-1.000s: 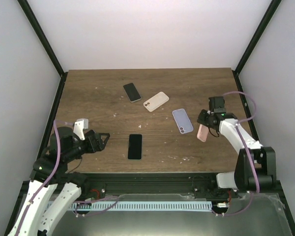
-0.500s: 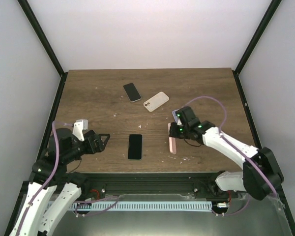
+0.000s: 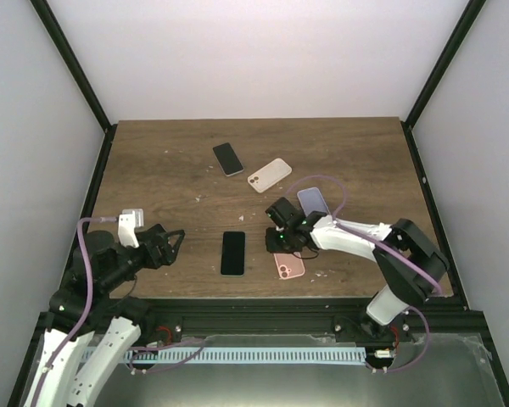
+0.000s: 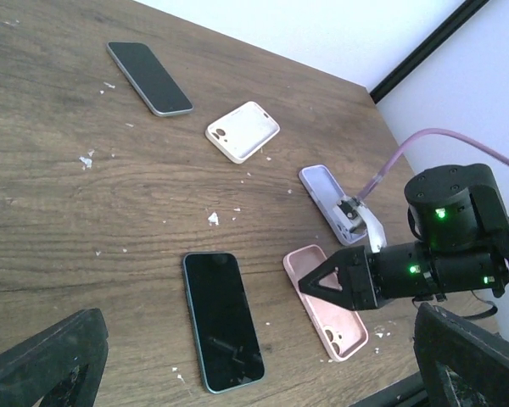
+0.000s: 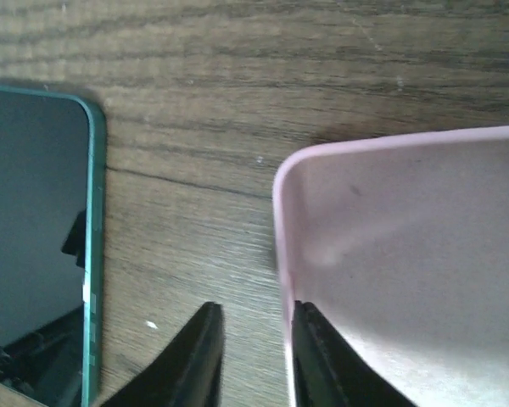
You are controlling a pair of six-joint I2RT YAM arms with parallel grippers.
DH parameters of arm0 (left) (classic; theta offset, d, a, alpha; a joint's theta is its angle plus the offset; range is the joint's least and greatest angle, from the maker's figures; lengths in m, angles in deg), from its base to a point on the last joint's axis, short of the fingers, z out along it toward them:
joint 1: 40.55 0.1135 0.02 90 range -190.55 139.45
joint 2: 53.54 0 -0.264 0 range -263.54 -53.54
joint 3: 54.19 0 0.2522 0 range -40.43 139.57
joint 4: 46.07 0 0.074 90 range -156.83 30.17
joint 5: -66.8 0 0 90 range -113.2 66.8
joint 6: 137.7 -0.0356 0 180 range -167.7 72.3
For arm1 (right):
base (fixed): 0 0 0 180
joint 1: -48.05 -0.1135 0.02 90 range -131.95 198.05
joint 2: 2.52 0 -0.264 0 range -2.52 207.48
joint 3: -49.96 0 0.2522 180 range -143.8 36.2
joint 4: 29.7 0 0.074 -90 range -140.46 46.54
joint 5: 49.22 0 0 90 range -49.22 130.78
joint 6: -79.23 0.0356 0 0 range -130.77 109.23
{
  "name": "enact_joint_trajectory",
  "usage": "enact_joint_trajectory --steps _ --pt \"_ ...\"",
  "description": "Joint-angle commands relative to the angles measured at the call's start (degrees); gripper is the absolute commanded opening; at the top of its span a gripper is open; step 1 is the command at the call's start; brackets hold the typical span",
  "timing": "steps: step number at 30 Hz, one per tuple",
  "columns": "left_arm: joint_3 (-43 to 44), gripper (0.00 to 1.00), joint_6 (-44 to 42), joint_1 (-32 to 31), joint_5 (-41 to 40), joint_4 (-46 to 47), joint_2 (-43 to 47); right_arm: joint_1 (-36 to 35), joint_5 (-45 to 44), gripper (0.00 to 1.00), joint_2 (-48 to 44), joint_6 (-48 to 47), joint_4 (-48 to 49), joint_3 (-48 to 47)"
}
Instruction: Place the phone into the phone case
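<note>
A black phone (image 3: 232, 253) lies screen up on the wooden table near the front edge; it also shows in the left wrist view (image 4: 222, 320) and in the right wrist view (image 5: 34, 246). A pink phone case (image 3: 289, 265) lies flat, open side up, just right of it (image 4: 339, 326). My right gripper (image 3: 276, 246) is low over the case's far left corner. In the right wrist view (image 5: 254, 314) its jaws stand slightly apart astride the case wall (image 5: 407, 254), with bare wood showing between them. My left gripper (image 3: 171, 244) is open and empty, left of the phone (image 4: 254, 373).
A lilac case (image 3: 310, 200) lies behind the right arm, partly hidden by it. A cream case (image 3: 269, 175) and a second dark phone (image 3: 228, 158) lie farther back at mid table. Small white crumbs are scattered on the wood. Black frame posts stand at the table's sides.
My right gripper carried the pink case from the right side leftward, and it now lies flat beside the black phone. The left arm shifted slightly.
</note>
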State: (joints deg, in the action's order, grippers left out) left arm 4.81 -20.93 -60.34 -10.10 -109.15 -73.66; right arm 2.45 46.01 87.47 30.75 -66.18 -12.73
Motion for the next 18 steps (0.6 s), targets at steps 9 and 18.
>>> enact_joint_trajectory --steps 9,18 --pt "-0.5 1.0 -0.3 0.4 -0.8 1.1 0.4 -8.3 -5.3 0.7 5.0 12.3 -5.3 -13.2" --pt "-0.4 1.0 0.3 0.4 -2.2 0.7 2.4 -13.5 -9.1 0.95 12.8 15.8 -9.9 -21.5"
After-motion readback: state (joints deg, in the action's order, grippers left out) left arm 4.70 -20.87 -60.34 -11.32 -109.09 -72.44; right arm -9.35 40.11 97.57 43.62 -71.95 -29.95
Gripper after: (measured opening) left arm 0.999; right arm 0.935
